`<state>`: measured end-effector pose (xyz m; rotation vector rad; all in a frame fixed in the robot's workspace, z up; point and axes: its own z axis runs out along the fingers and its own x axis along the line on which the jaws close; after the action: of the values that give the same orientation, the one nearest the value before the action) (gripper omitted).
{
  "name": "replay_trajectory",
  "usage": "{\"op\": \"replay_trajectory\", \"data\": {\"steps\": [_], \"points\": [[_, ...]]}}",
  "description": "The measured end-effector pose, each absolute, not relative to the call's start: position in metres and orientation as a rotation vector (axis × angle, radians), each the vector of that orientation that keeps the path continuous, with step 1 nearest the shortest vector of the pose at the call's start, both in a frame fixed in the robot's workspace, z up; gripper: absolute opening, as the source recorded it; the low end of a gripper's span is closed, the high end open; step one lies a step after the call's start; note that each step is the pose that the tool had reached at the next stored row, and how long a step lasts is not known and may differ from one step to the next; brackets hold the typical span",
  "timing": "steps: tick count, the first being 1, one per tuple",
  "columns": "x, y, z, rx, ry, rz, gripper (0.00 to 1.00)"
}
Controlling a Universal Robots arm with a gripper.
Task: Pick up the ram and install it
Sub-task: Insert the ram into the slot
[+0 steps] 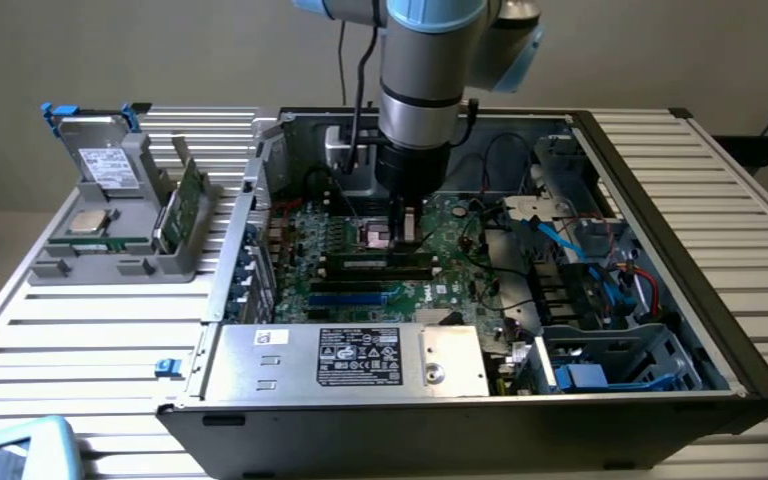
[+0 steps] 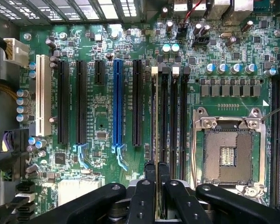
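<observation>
My gripper (image 1: pixel 404 238) reaches straight down into the open computer case (image 1: pixel 704 300), over the motherboard's black memory slots (image 1: pixel 381 265). In the wrist view its two dark fingertips (image 2: pixel 150 169) are pinched together on the ram (image 2: pixel 154 116). The ram shows edge-on as a thin strip running along the slot (image 2: pixel 165 116) nearest the blue connector. The stick stands upright, in line with that slot. Whether it is fully seated cannot be told. The gripper (image 2: pixel 157 169) is shut on it.
An open processor socket (image 2: pixel 227 156) lies beside the memory slots, and a blue expansion slot (image 2: pixel 117 107) on the other side. A silver power supply (image 1: pixel 344 360) fills the case front; cables (image 1: pixel 558 235) crowd the exterior view's right. A grey rack (image 1: pixel 104 250) outside holds a drive, a chip and a green board (image 1: pixel 192 205).
</observation>
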<state>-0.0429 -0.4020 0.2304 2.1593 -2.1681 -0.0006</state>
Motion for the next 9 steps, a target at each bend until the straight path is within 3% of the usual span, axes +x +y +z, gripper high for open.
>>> {"op": "replay_trajectory", "data": {"steps": [9], "points": [[-0.0444, -0.4020, 0.2287, 2.161, -2.171, 0.005, 0.14]]}}
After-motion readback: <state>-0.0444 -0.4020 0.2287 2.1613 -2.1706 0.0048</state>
